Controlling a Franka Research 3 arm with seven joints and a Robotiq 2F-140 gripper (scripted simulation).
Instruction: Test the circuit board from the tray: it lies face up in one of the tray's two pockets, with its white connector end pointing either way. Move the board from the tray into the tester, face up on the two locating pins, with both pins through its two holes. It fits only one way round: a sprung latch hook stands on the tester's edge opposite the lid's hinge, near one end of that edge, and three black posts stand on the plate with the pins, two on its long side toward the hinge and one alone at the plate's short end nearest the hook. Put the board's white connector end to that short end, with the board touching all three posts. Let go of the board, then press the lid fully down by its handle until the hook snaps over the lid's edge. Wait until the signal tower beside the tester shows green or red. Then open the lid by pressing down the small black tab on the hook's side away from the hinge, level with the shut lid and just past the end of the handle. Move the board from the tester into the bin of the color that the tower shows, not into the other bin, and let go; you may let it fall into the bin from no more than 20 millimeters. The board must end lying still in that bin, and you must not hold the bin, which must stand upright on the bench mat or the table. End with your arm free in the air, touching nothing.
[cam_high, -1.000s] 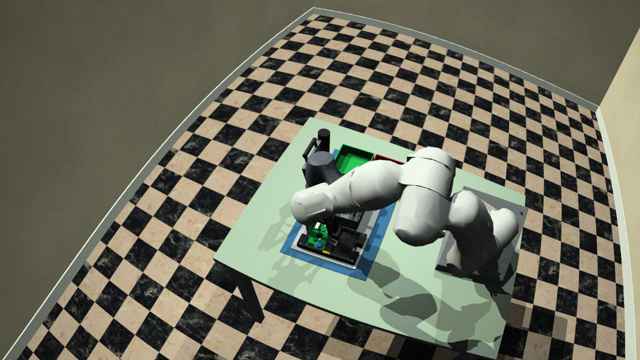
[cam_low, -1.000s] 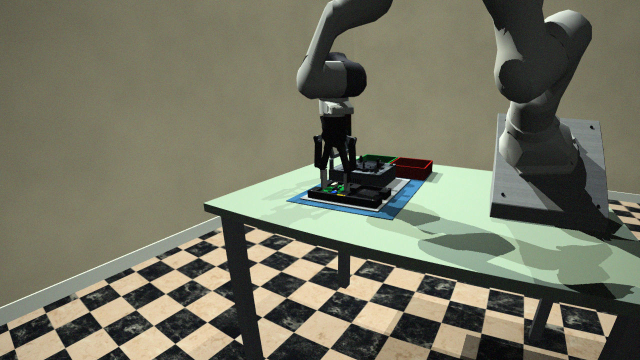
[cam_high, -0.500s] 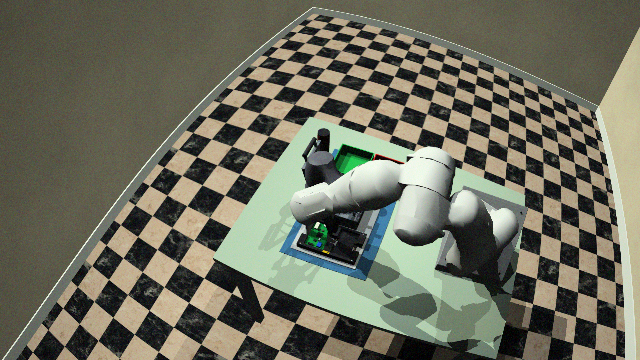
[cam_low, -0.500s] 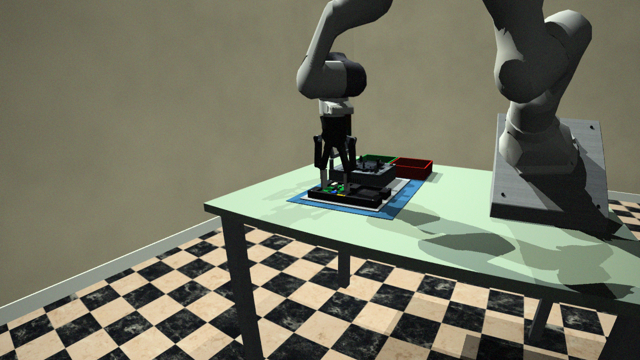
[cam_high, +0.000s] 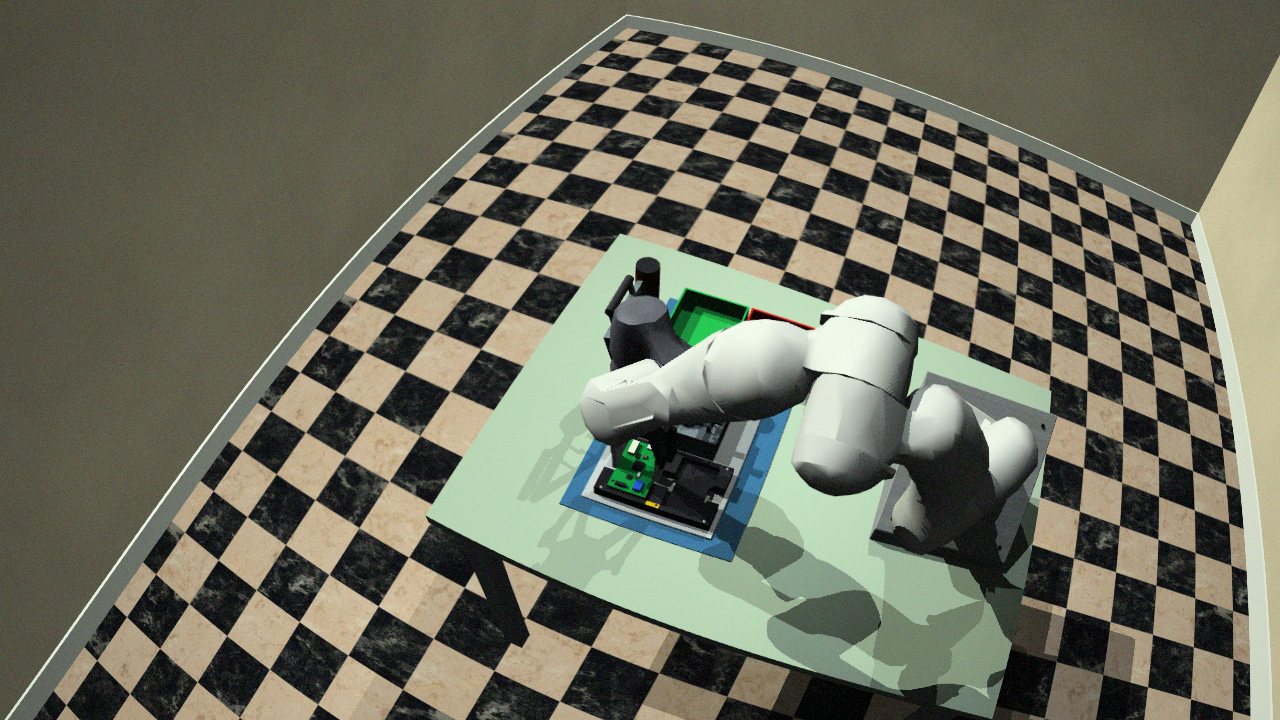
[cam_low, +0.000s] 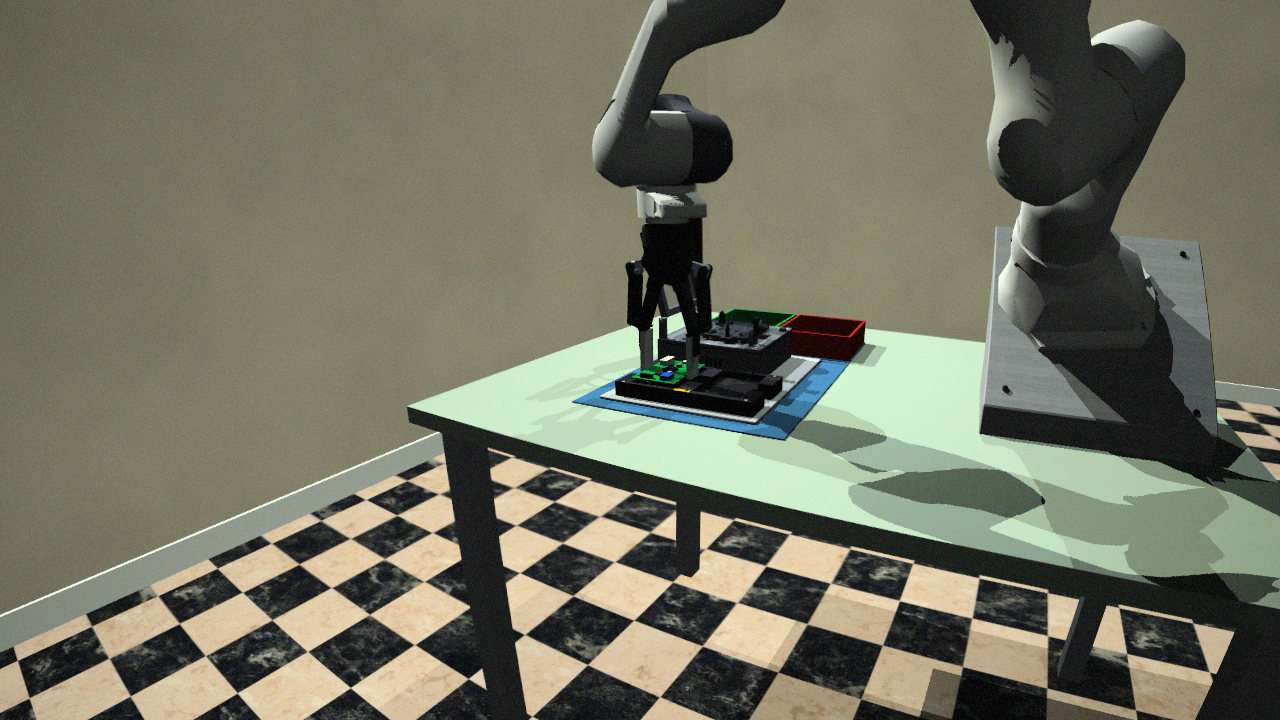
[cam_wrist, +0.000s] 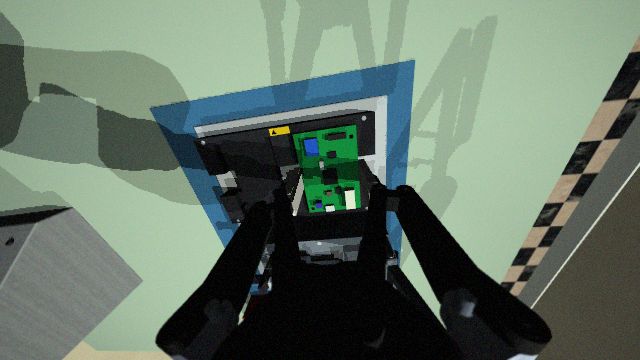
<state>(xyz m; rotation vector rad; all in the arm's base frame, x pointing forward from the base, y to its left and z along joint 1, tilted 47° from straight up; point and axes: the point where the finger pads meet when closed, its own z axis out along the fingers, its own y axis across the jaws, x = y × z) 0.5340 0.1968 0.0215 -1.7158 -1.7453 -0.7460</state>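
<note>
Jaws gripping circuit board (cam_wrist: 328, 170) by its long edges above tray (cam_wrist: 235, 150), fingertip contact hidden.

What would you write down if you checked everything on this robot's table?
Surface: pale green table with a blue mat; arm shadows fall across it.
Job's things: the green circuit board is over one pocket of the black tray. The tester stands behind the tray, with the green bin and red bin beyond. The signal tower looks dark.
Clutter: nothing seen.
Grippers: gripper points down, fingers shut on the circuit board's long edges.
Cables: nothing seen.
Surroundings: grey base plate under the arm, checkered floor, plain walls.
</note>
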